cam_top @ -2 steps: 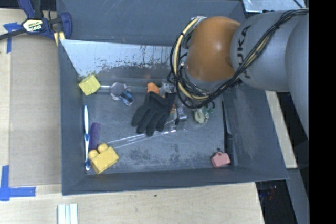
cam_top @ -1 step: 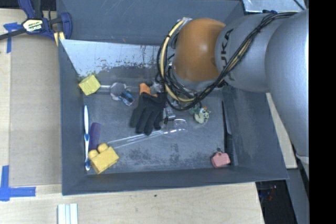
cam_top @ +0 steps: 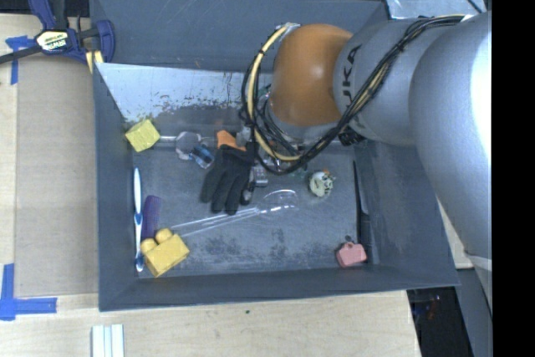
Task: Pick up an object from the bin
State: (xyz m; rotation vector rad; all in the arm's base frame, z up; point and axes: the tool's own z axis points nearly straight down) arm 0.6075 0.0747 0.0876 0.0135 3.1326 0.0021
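While arm (cam_top: pixel 418 79) hovers: one black glove (cam_top: pixel 226 180), two yellow blocks (cam_top: pixel 142 135) (cam_top: pixel 165 252)

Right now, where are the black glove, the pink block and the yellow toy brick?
black glove (cam_top: pixel 226 180), camera view, on its palm.
pink block (cam_top: pixel 351 254), camera view, on its top face.
yellow toy brick (cam_top: pixel 165 252), camera view, on its top face.

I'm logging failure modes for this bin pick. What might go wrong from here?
The gripper sits at the black glove, which looks soft and may slip or bunch up. The clear plastic spoon lies close by the glove's fingers, with an orange piece beside its cuff, so either might get dragged along.
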